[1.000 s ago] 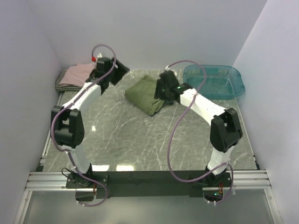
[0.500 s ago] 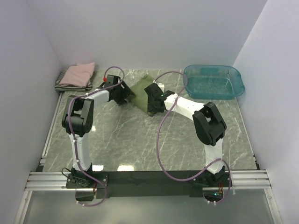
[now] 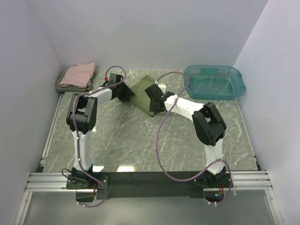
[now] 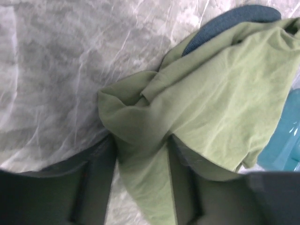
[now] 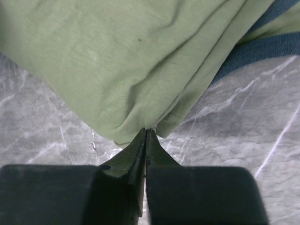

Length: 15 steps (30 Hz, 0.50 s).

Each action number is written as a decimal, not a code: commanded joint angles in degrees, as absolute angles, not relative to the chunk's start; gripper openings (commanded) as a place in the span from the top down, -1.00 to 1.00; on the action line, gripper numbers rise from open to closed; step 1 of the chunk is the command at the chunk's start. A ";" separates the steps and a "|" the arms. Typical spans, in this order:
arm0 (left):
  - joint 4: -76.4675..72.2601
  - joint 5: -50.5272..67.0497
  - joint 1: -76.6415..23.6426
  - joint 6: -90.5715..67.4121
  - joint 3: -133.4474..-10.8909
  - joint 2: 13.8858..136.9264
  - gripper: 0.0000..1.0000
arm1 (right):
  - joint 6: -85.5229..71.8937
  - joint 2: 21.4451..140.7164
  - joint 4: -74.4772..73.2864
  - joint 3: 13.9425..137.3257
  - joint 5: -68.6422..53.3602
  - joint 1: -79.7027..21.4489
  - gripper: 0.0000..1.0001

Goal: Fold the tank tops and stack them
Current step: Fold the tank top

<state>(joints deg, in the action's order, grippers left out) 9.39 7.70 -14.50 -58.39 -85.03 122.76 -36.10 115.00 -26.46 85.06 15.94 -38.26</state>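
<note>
Table (image 3: 140,140): grey-green marbled top, with both arms reaching toward its far middle.

Teal plastic tub (image 3: 215,83): see-through, set at the far right corner, apart from the cloth.

Olive-green tank top (image 3: 140,87): found crumpled at the far middle of the table, left of the tub. Navy trim is seen along one edge in both wrist views.

Folded stack at the far left corner: a pink top (image 3: 79,73) is laid on a black-white striped top (image 3: 62,84), well apart from the olive one.

Left gripper (image 3: 125,93): placed at the left side of the olive-green tank top. In the left wrist view a bunched fold of the cloth (image 4: 220,93) is seen filling the gap between the parted fingers (image 4: 101,161). Whether the fold is actually squeezed cannot be told.

Right gripper (image 3: 152,106): placed at the near right edge of the tank top. In the right wrist view the fingertips (image 5: 146,133) are pressed together, and the hem of the cloth (image 5: 117,61) is caught between them.
</note>
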 commanded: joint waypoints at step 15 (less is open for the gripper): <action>13.45 0.17 -13.89 -57.66 -88.15 121.73 0.95 | -37.44 101.16 -18.99 65.74 19.16 -38.14 1.00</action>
<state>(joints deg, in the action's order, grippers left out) 12.38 4.86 -15.11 -59.40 -87.57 124.42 -37.50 104.05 -17.52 67.35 17.30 -38.26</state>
